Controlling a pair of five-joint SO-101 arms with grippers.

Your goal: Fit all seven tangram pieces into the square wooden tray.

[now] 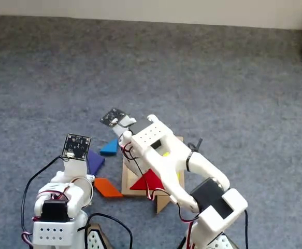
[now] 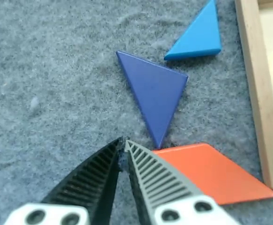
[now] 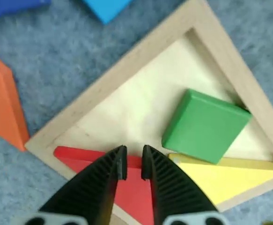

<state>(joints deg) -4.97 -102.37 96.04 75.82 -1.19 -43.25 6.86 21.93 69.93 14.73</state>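
The square wooden tray (image 3: 127, 70) holds a green square (image 3: 204, 126), a yellow triangle (image 3: 220, 180) and a red triangle (image 3: 80, 157). My right gripper (image 3: 132, 164) hovers just above the red triangle, open by a narrow gap with nothing between its fingers. On the carpet beside the tray (image 2: 255, 93) lie a dark blue triangle (image 2: 155, 91), a light blue triangle (image 2: 197, 35) and an orange parallelogram (image 2: 211, 171). My left gripper (image 2: 123, 143) is shut and empty, its tips close to the dark blue triangle's sharp corner and the orange piece's edge.
Grey carpet covers the whole floor, with open room to the back and left in the high view. The right arm (image 1: 166, 155) reaches over the tray (image 1: 126, 181) and hides most of it. Cables trail near both arm bases.
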